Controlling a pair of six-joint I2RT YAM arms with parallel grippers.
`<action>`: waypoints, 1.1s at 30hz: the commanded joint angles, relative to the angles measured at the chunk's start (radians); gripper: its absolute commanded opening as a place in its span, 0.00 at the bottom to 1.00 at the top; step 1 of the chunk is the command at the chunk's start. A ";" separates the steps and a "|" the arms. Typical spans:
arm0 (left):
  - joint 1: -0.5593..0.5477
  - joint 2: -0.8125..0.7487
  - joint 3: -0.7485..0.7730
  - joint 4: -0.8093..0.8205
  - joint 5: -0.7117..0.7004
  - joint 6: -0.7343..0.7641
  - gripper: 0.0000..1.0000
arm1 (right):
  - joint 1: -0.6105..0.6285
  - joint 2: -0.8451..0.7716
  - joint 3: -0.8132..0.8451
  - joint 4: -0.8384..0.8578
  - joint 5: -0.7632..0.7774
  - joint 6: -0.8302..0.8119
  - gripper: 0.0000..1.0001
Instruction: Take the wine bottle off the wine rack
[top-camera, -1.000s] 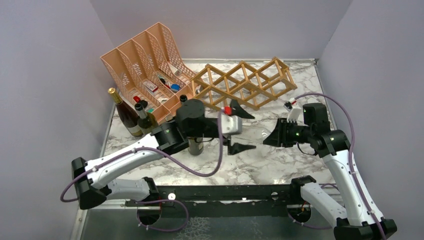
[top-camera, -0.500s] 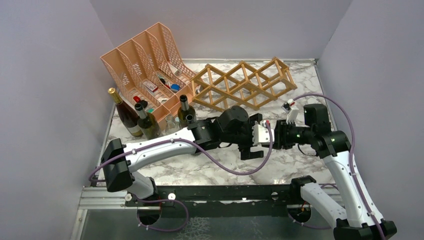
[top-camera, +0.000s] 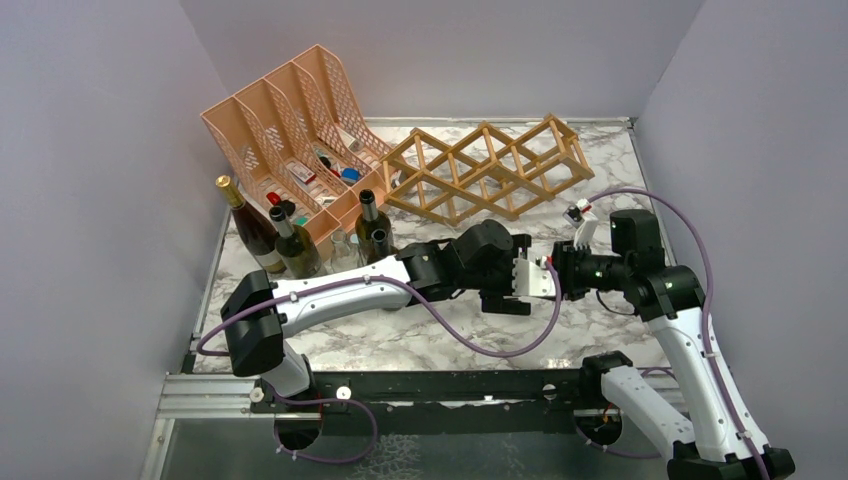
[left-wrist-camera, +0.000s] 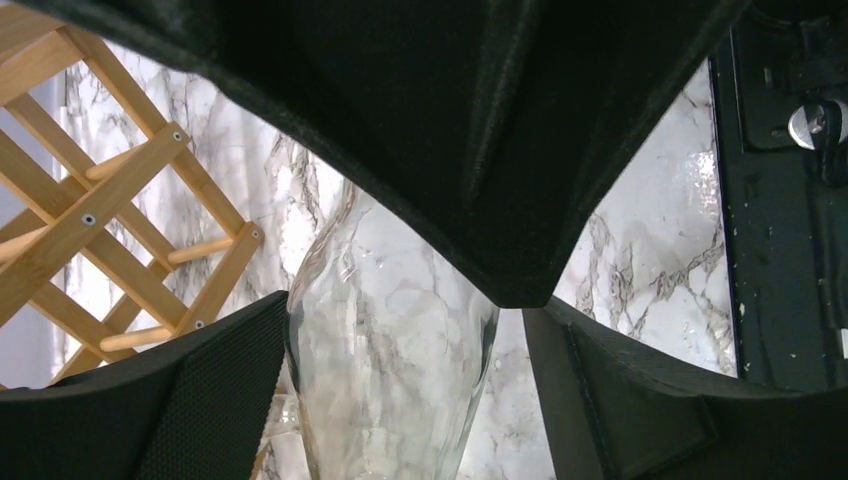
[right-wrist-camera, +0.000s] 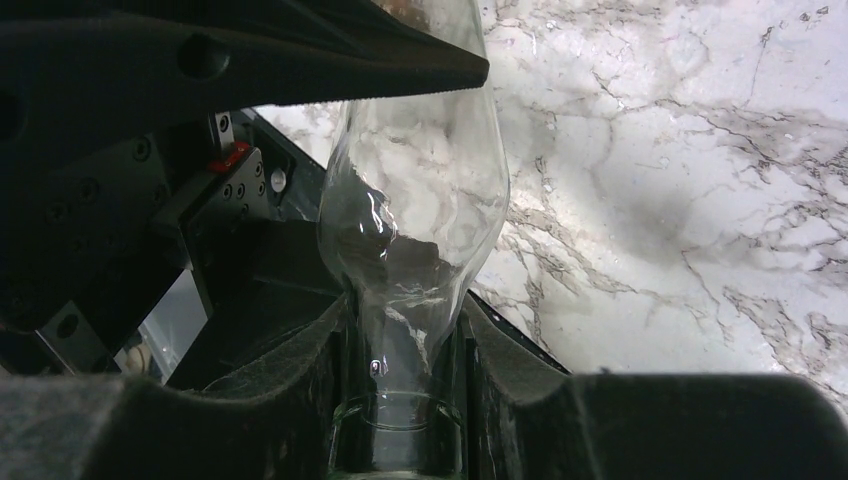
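Two arms meet over a clear bottle right of the centre of a marble table.

In the right wrist view, the right gripper (right-wrist-camera: 400, 400) is clamped on the neck of the bottle (right-wrist-camera: 415, 210), a finger (right-wrist-camera: 290, 400) pressed to each side of the glass. In the left wrist view, the left gripper (left-wrist-camera: 400, 330) straddles the bottle's (left-wrist-camera: 390, 360) wide body; its dark fingers (left-wrist-camera: 215, 400) sit close on either side, but I cannot tell whether they press the glass. From overhead, the left gripper (top-camera: 518, 285) and right gripper (top-camera: 556, 278) meet right of the table's centre, the bottle hidden between them. The wooden rack (top-camera: 485, 168) lies at 12 o'clock from them, apart. A pink organiser (top-camera: 290, 130) stands at 10 o'clock, with dark bottles (top-camera: 290, 240) upright at 9 o'clock.
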 joint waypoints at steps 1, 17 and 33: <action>-0.014 -0.023 0.023 0.000 0.007 0.077 0.86 | 0.003 -0.010 0.009 0.062 -0.066 -0.008 0.01; -0.019 -0.016 0.020 0.000 0.044 0.131 0.72 | 0.003 0.000 0.011 0.057 -0.076 -0.012 0.01; -0.024 -0.076 -0.056 0.026 0.029 0.021 0.23 | 0.003 -0.005 0.043 0.045 0.027 0.011 0.65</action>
